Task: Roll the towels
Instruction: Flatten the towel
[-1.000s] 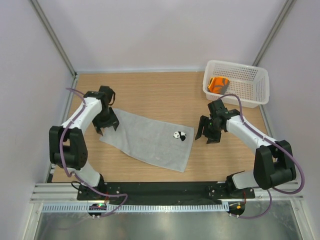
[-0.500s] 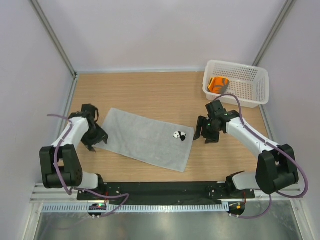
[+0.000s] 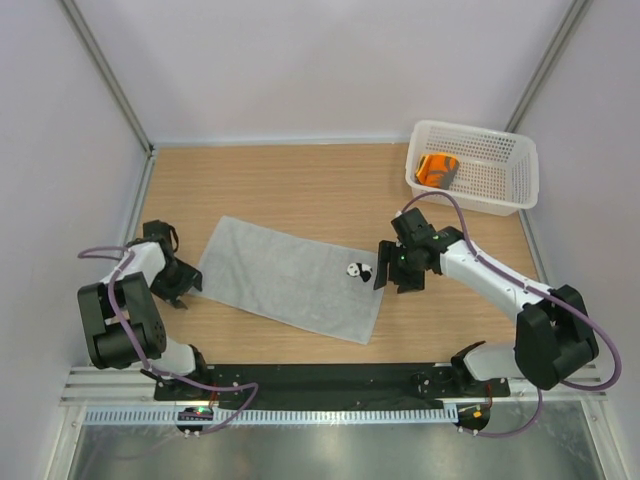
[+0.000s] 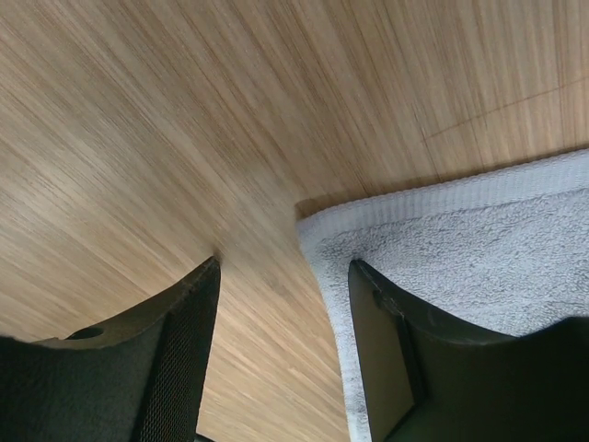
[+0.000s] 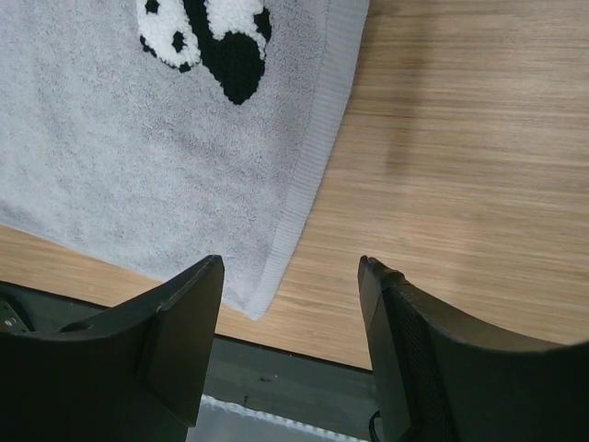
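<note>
From the overhead camera, the grey towel [image 3: 285, 278] lay spread flat and unrolled on the wooden table [image 3: 300, 190], slanting from upper left to lower right. The one mark on it was a small black-and-white panda patch [image 3: 359, 270] close to its right edge. The orange towel [image 3: 437, 168] sat bunched in the left end of the white perforated basket [image 3: 520, 178] at the table's far right corner, close behind the right arm but well apart from the left. The left gripper [image 3: 182, 288] was low at the grey towel's left corner, and the right gripper [image 3: 392, 283] stood just beside the panda patch at the opposite edge. In the left wrist view, the left gripper [image 4: 283, 269] had its jaws parted with nothing pinched. One finger was over bare table [image 4: 184, 120] and the other over the grey towel [image 4: 479, 239], whose ribbed corner lay in the gap; whether the fingers touched the cloth could not be told. In the right wrist view, the right gripper [image 5: 293, 264] was likewise spread wide and empty, straddling the hemmed edge of the grey towel [image 5: 110, 138]. The panda patch [image 5: 207, 32] showed only as a stitched figure without lettering, bare table [image 5: 460, 138] lay to the right, and a black rail [image 5: 276, 368] ran along the bottom.
</note>
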